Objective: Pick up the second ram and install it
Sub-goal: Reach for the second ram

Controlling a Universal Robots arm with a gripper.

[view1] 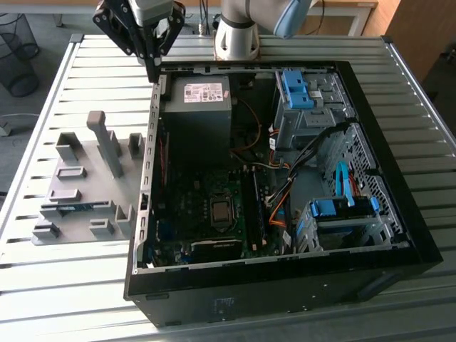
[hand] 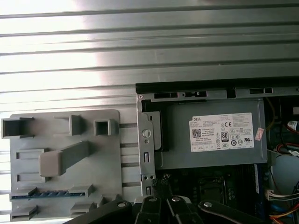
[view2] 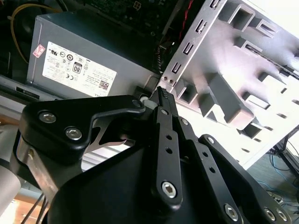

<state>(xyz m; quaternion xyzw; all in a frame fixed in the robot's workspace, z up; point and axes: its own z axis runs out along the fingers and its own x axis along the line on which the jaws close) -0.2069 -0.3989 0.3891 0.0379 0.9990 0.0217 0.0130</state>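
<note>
**Blue stick waits in its fixture, gripper not yet on it**

Blue against grey, the second ram lies in the fixture, at the end farthest from the gripper. The gripper's fingers are pressed together on nothing, tips above the side wall of the computer case, power supply just beside. I judge this the approach to the pick: a grasp would need the fingers spread and lined along the stick. The fixture's tall post stands between.
</note>
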